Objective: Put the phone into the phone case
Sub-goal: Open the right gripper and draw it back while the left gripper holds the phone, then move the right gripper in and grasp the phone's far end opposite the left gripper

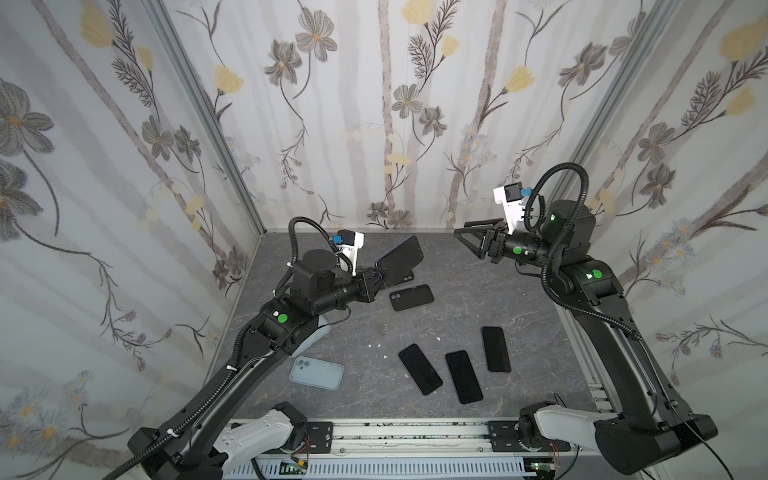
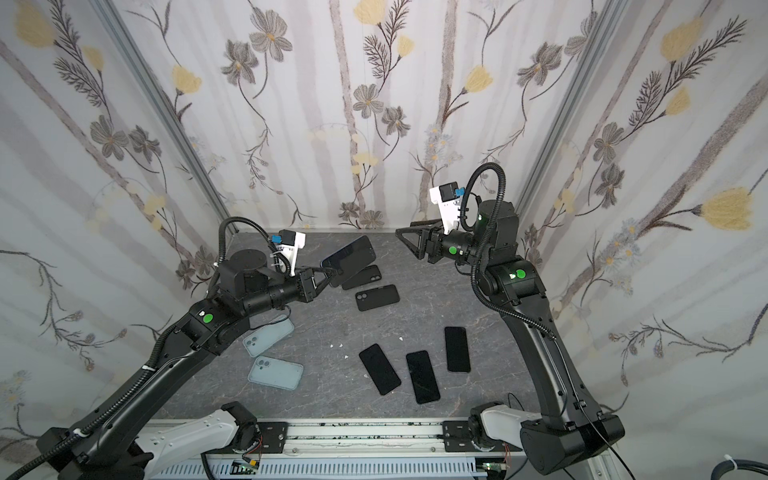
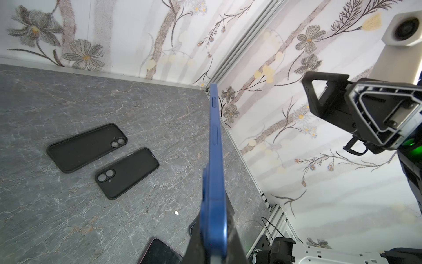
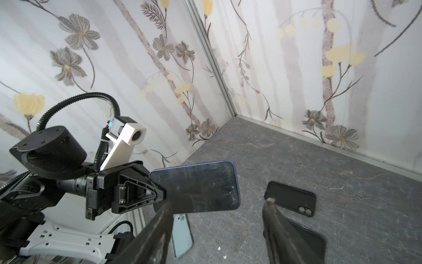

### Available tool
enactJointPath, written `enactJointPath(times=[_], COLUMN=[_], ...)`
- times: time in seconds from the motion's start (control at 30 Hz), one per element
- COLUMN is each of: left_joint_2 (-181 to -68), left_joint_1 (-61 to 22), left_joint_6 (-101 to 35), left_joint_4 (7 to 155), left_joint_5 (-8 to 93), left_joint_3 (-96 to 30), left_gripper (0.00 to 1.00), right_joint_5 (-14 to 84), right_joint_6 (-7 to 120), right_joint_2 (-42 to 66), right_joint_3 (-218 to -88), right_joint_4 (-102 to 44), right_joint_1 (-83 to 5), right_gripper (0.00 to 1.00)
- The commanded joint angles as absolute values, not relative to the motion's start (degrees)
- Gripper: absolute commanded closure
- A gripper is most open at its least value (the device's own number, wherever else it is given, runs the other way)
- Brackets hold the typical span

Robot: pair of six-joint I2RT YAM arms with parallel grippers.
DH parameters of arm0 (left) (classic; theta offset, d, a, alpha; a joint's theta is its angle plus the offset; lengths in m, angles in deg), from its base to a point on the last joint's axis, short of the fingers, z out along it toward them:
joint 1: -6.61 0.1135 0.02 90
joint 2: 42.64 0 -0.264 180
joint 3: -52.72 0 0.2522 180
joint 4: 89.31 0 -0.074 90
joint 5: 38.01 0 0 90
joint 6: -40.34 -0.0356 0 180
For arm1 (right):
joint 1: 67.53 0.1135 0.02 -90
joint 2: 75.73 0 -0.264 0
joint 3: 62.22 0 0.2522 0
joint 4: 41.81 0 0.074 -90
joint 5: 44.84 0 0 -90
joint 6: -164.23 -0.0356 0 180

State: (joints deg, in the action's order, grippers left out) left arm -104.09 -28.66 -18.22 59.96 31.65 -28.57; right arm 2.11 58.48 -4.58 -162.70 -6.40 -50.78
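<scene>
Right wrist view: phone (image 4: 196, 186) clamped at one end by left pincer (image 4: 161, 193).

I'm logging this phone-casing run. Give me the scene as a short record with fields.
left claw: shut on blue-edged phone with dark screen, raised above grey marbled table
right claw: open, empty, apart from that phone
black phone cases: two, on table
pale blue translucent cases: two, on table
bare black phones: three, flat on table

I record on the grey table (image 1: 478, 320): two black cases (image 1: 411, 297) under the left jaws; three phones (image 1: 463, 376), two pale cases (image 1: 316, 372) nearer my base.
</scene>
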Motion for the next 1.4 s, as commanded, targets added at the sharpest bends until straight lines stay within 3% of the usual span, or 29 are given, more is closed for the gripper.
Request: enactJointPath(times=[0.0,0.4,0.5,0.73,0.9,1.17,1.3,1.37], left_joint_2=[-106.5,-109.3,-110.7,-111.3,-109.2,-109.4,-110.0,-110.6], left_joint_1=[-27.7,-23.8,-23.3,-22.6,-22.6,-22.6,-22.6,-22.6], left_joint_6=[-20.3,-28.3,-30.7,-30.5,-28.5,-26.8,-25.6,-24.0], left_joint_4=[67.0,73.1,71.0,77.1,85.8,90.0,91.2,93.0], left_joint_5=[26.1,8.7,6.6,-0.4,-2.9,-6.5,-7.2,-9.0], left_joint_3=[-30.3,-32.8,-34.6,-33.0,-30.0,-31.2,-31.5,-31.5], left_gripper=[1.00,1.00,1.00,1.00,1.00,1.00,1.00,1.00], right_joint_5=[-4.8,-16.2,-18.3,-21.9,-27.9,-29.4,-29.4,-28.8], right_joint_6=[61.4,68.2,68.1,64.5,54.0,51.6,51.6,51.6], right_joint_2=[-6.3,-13.8,-13.7,-11.9,-10.6,-9.8,-9.7,-9.9], right_joint_3=[-159.8,-153.8,-153.3,-154.2,-151.6,-151.5,-151.6,-151.7], right_joint_4=[-11.3,-16.7,-18.4,-20.9,-31.2,-32.1,-32.4,-32.6], right_joint_1=[-50.8,-57.3,-58.8,-60.2,-60.1,-57.5,-54.1,-52.9], right_gripper=[0.33,0.30,0.35,0.36,0.33,0.30,0.35,0.42])
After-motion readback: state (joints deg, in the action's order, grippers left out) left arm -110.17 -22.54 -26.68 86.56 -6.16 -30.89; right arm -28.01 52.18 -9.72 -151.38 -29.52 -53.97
